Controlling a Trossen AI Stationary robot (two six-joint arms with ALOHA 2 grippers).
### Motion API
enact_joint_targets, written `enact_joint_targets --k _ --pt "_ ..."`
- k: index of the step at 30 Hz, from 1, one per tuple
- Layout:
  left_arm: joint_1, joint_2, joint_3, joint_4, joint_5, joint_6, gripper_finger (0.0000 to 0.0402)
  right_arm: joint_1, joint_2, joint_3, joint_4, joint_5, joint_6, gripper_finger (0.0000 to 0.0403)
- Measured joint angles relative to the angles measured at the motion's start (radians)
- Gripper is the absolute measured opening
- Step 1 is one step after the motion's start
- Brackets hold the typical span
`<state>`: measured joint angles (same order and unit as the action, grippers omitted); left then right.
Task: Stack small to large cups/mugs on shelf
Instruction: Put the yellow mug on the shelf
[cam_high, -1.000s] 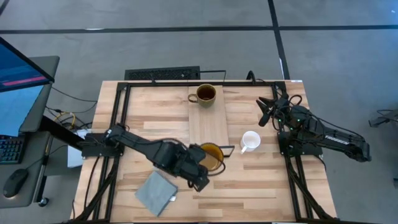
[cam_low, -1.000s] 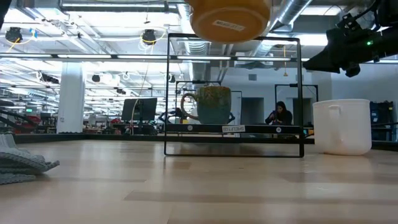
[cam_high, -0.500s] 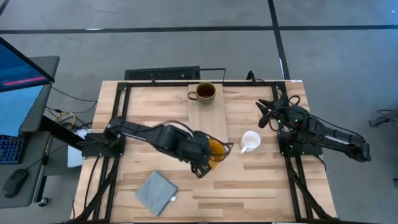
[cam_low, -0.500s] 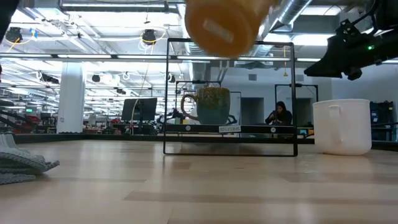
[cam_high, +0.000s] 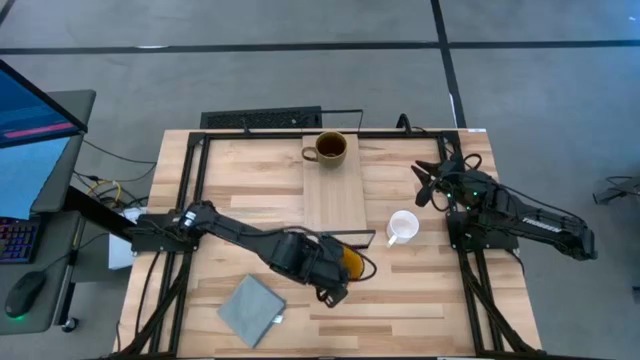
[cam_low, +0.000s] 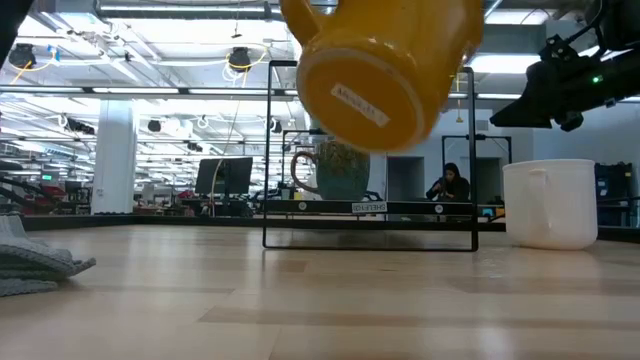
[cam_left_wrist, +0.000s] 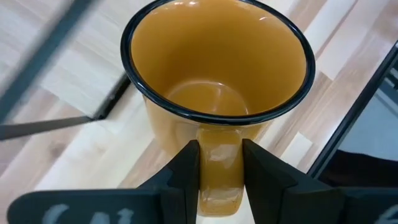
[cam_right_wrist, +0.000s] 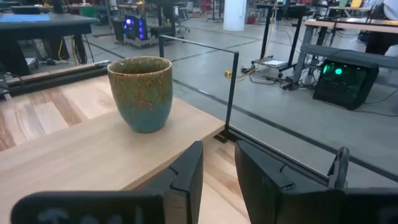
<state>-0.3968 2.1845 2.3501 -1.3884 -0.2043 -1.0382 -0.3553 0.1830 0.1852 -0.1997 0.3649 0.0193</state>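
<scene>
My left gripper (cam_high: 338, 277) is shut on the yellow-orange mug (cam_high: 350, 260), held in the air just off the near end of the shelf (cam_high: 335, 195). The shelf is a pale plank with a black wire frame (cam_low: 270, 150) at its near end. In the low view the mug (cam_low: 380, 70) hangs high and tilted. The olive mug (cam_high: 331, 150) stands on its base on the shelf's far end. The white mug (cam_high: 402, 227) stands on the table right of the shelf. My right gripper (cam_high: 426, 180) hovers beyond the white mug, narrowly open and empty. My left gripper pinches the yellow mug's handle (cam_left_wrist: 219, 163) between its two fingers (cam_left_wrist: 186, 177), one on each side of the loop. The fingers come from the table's near left, slanting down. The mug is lifted clear and tilted, with its base (cam_low: 365, 95) turned toward the near edge.
A grey-blue cloth (cam_high: 250, 308) lies on the table near the front edge, left of my left gripper. Black frame rails (cam_high: 190, 200) run along the table's left and right sides. The right wrist view shows the olive mug (cam_right_wrist: 140, 93) on the shelf plank (cam_right_wrist: 93, 155).
My left gripper first carried the yellow mug a little toward the shelf. It then came back toward the near edge and lower. The mug has tipped, so its base faces the near edge. The right post of the shelf's wire frame has shifted a little.
</scene>
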Motion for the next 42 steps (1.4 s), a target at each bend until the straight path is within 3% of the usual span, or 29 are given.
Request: enact_joint_targets --k 5,18,27,42 --pt "-0.026 0.031 -0.002 0.003 -0.003 -0.037 0.0083 0.0 0.0 0.0 0.001 0.0 0.0 0.0118" --pt "-0.085 0.094 -0.013 0.06 -0.174 -0.131 0.0083 0.0 0.0 0.0 -0.003 0.0 0.015 0.0118" --pt "-0.18 0.093 -0.036 0.109 -0.362 -0.28 0.0083 0.001 0.0 0.0 -0.003 -0.001 0.016 0.0118" --pt "-0.334 0.06 0.004 0.009 -0.647 -0.471 0.0083 0.001 0.0 0.0 -0.002 -0.001 0.017 0.0118"
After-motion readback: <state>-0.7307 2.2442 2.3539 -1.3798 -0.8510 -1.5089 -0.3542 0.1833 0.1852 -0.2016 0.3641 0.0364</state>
